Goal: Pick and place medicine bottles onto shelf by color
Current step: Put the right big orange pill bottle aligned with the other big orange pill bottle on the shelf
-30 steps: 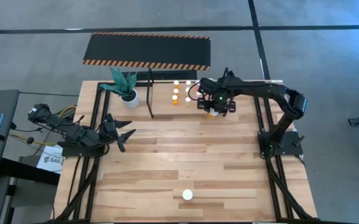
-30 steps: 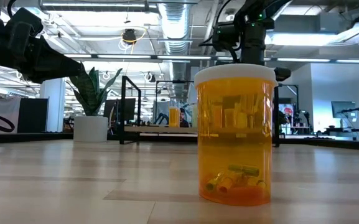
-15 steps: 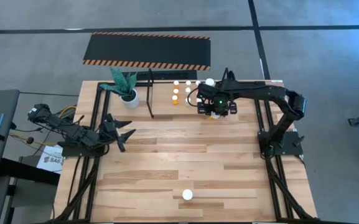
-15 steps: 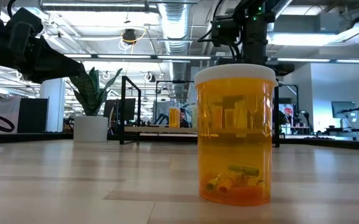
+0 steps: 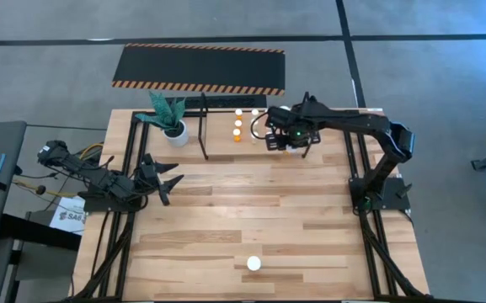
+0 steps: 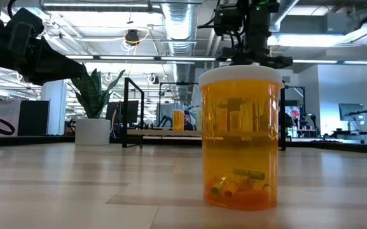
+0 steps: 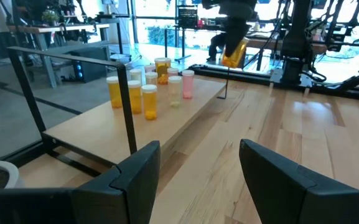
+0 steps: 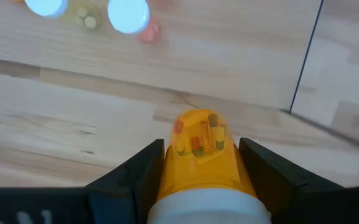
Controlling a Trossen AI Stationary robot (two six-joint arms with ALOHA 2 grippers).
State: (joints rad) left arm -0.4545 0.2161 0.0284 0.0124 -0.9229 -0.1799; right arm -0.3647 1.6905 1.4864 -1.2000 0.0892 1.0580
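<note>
Right gripper point(image 8: 198, 186) clamps an orange bottle point(image 8: 199, 149) above the shelf point(image 7: 185, 115).
Left gripper point(image 7: 198, 168), fingers apart and empty; the low and high views show a bottle near the table's front point(image 6: 240, 137).

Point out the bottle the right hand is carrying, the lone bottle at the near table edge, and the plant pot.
carried bottle point(image 8: 199, 146): right wrist view, on its orange body.
lone bottle point(image 6: 240, 143): low view, mid-body.
plant pot point(image 5: 174, 133): high view, on its white rim.
</note>
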